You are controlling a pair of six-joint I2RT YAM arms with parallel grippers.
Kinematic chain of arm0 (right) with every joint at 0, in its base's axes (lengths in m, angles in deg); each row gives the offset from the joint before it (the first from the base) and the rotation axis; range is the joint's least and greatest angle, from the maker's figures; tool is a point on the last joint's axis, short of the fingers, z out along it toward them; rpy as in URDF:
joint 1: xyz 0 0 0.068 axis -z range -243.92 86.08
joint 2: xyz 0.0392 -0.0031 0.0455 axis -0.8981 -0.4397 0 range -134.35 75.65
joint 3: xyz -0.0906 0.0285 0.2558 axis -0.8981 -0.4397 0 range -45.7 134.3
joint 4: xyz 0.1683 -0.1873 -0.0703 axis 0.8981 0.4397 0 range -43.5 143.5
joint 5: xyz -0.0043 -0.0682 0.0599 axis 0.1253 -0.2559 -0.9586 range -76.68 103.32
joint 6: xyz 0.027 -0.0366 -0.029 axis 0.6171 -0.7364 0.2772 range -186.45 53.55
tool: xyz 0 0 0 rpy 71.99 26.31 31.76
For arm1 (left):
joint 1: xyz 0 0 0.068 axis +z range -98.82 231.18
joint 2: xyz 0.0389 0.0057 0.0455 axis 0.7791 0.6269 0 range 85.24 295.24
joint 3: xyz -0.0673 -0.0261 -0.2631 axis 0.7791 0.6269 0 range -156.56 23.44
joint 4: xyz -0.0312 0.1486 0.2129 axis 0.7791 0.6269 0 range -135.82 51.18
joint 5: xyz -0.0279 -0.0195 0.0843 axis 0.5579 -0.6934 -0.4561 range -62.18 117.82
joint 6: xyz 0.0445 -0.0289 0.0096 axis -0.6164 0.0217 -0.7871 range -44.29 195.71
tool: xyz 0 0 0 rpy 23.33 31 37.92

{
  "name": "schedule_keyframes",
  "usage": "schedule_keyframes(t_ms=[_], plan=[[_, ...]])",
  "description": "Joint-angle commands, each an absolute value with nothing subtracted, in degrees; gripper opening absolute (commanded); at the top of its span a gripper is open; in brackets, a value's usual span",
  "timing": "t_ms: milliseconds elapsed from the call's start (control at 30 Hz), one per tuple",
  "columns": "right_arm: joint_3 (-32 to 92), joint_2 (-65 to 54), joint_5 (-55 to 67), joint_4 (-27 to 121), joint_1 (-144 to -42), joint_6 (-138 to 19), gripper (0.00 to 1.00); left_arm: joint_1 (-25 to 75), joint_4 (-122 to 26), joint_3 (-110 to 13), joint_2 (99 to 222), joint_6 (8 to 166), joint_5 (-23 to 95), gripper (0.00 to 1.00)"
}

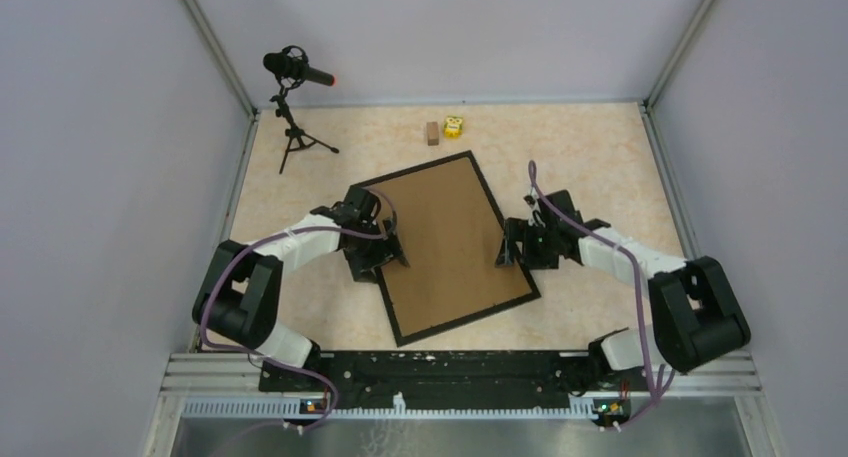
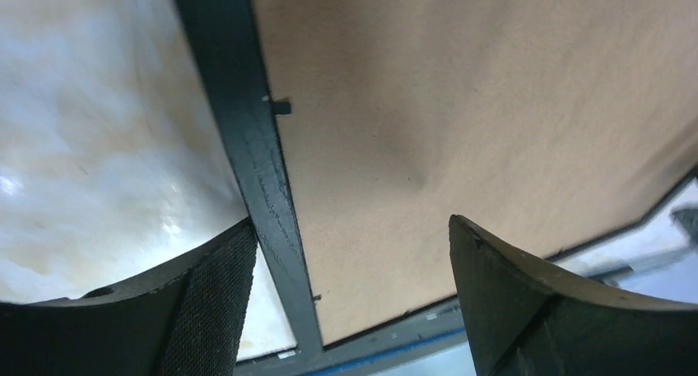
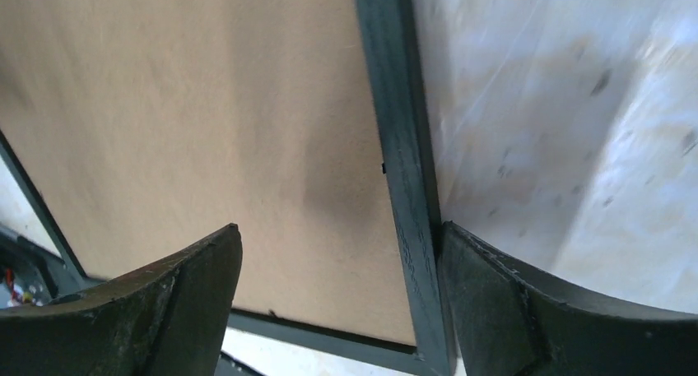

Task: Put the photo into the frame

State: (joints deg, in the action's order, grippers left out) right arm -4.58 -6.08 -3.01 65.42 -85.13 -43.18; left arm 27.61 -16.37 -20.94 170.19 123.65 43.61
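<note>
On the table, top view: the frame [image 1: 470, 321] lies flat and askew near the middle of the table [image 1: 600, 157], back side up, with a brown board [image 1: 450, 247] filling it.
Photo, top view: not seen; I cannot tell whether it lies under the board.
Handling, top view: the frame looks light, thin and stiff. It is probably fragile if glazed, and apt to slide on the smooth table.
Hold, top view: the long rails are the best place to grip, one on each side near mid-length, so the frame stays level.
Grippers, top view: the left gripper [image 1: 390, 257] is at the left long rail and the right gripper [image 1: 508, 249] at the right one, facing each other across the board.
Left wrist, frame: the black frame [image 2: 263, 170] runs up between the fingers [image 2: 214, 294], close to the outer one. The board [image 2: 461, 104] fills the rest of the gap.
Left wrist, gripper: the left gripper [image 2: 352, 228] is spread wide and holds nothing. It straddles the rail from above, and I cannot tell if it touches.
Right wrist, frame: the frame [image 3: 403, 146] runs just beside the outer finger [image 3: 527, 310]. The board [image 3: 181, 104] lies under the inner finger, and the table [image 3: 560, 146] lies beyond the rail.
Right wrist, gripper: the right gripper [image 3: 342, 230] is also wide and empty, with the rail inside its span. I cannot tell whether it touches the rail.
Risk: closing on the rail may only push the frame sideways, since its edge sits flush on the table.
</note>
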Motion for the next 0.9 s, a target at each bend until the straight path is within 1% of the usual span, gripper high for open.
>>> schedule_keyframes(t_ms=[0, 67, 133, 200, 267, 300, 367, 433, 533, 600, 700, 767, 867], plan=[[-10.8, 0.8, -15.4, 60.6, -90.1, -33.6, 0.86, 27.3, -22.4, -30.0, 176.8, 116.5, 41.7, 0.87], [-12.5, 2.7, -15.6, 58.6, -90.8, -31.6, 0.85, 27.4, -18.3, -35.7, 180.2, 112.1, 39.8, 0.89], [-12.1, 3.0, -13.8, 59.1, -90.8, -31.6, 0.85, 27.5, -12.9, -42.0, 183.4, 107.9, 36.3, 0.93], [-9.1, 2.8, -8.5, 64.7, -90.8, -33.9, 0.85, 28.0, -10.0, -44.3, 183.7, 105.1, 33.7, 0.96], [-6.4, 2.4, -4.2, 69.9, -89.8, -35.9, 0.85, 29.0, -9.9, -43.5, 182.2, 103.1, 32.0, 0.97], [-5.7, 2.3, -4.0, 71.5, -88.3, -36.5, 0.83, 29.8, -10.2, -42.7, 181.2, 101.9, 30.7, 0.97], [-6.0, 2.2, -7.2, 71.9, -83.8, -37.8, 0.73, 31.2, -10.9, -40.4, 179.1, 100.7, 29.6, 0.95], [-6.1, 2.1, -9.3, 72.0, -80.7, -39.3, 0.65, 32.3, -12.4, -37.5, 177.2, 99.6, 30.2, 0.9], [-5.1, 1.0, -9.5, 73.0, -80.4, -41.4, 0.58, 32.7, -15.3, -34.1, 175.9, 97.9, 34.3, 0.77], [-4.8, 0.0, -8.9, 73.2, -80.4, -42.0, 0.54, 32.7, -16.0, -33.5, 176.4, 97.1, 36.0, 0.72], [-5.0, -1.2, -8.8, 72.4, -80.5, -42.1, 0.48, 32.7, -16.1, -33.7, 178.1, 96.0, 34.3, 0.57], [-5.3, -1.5, -8.8, 72.1, -80.5, -42.1, 0.44, 32.7, -16.0, -33.7, 178.8, 95.5, 32.8, 0.54], [-5.8, -1.7, -8.2, 71.8, -80.4, -42.2, 0.43, 32.7, -16.8, -33.1, 179.2, 95.5, 32.7, 0.51]])
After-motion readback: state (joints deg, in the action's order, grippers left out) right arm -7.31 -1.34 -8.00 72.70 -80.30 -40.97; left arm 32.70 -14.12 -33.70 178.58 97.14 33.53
